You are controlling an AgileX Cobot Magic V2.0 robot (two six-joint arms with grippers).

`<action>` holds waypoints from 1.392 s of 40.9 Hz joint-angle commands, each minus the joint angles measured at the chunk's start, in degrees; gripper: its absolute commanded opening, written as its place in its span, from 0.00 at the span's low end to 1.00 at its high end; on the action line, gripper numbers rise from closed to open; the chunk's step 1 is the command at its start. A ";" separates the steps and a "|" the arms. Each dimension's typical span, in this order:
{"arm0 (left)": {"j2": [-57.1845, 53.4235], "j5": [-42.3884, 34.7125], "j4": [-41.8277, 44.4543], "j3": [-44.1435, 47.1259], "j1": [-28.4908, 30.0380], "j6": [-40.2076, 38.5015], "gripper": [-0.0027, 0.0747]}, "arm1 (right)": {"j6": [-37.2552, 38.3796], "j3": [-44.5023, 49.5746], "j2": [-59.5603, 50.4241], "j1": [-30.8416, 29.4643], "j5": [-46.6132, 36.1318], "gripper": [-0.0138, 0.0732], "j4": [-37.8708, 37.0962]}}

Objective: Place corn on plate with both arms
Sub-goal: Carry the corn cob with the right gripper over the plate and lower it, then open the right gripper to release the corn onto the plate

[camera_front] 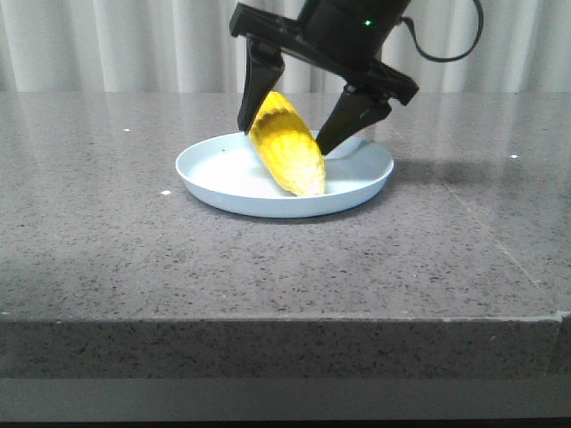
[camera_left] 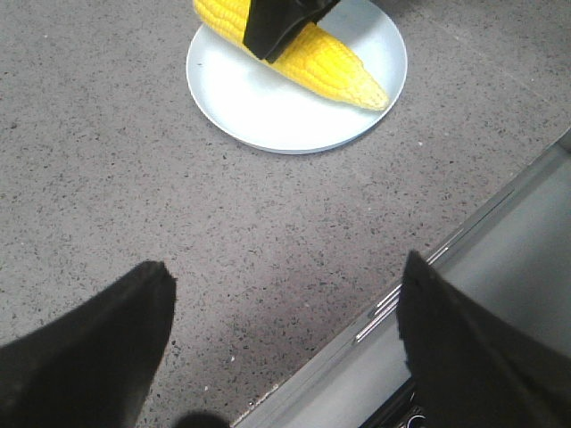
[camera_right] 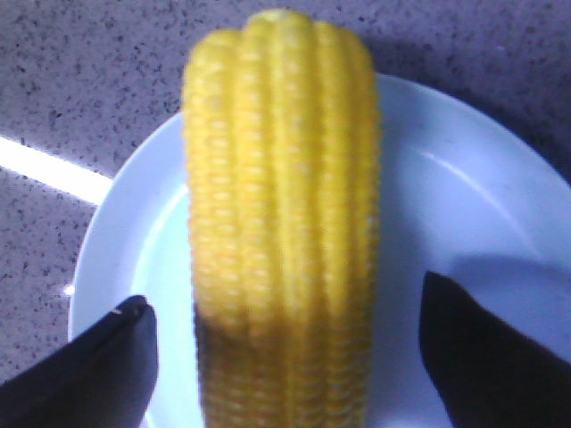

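Note:
The yellow corn [camera_front: 287, 152] is on the pale blue-white plate [camera_front: 205, 174], pale tip down towards the front and thick end raised. My right gripper [camera_front: 284, 141] is open and straddles the thick end. In the right wrist view the corn [camera_right: 281, 160] sits between the black fingertips with a gap on each side, over the plate [camera_right: 446, 196]; the gripper [camera_right: 284, 292] does not grip it. My left gripper [camera_left: 285, 265] is open and empty over the table near its front edge, well short of the plate [camera_left: 259, 116] and corn [camera_left: 335, 67]. It is out of the front view.
The grey speckled stone table [camera_front: 107, 223] bears the plate near its middle. Its front edge [camera_left: 428, 267] runs under my left gripper. A white curtain [camera_front: 107, 45] hangs behind the table.

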 commanded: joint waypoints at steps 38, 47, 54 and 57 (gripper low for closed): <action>0.05 -3.65 0.25 -1.51 -0.50 -0.41 0.70 | -6.84 30.12 -61.50 4.89 6.87 0.88 -19.76; 0.05 -3.65 0.25 -1.51 -0.50 -0.41 0.70 | -6.84 36.26 -73.09 4.89 7.59 0.88 -20.30; 0.05 -3.65 0.25 -1.51 -0.50 -0.41 0.70 | -6.84 37.82 -78.19 4.89 8.54 0.88 -20.37; 0.05 -3.65 0.25 -1.51 -0.50 -0.41 0.70 | -6.84 38.08 -79.05 4.89 8.85 0.87 -20.36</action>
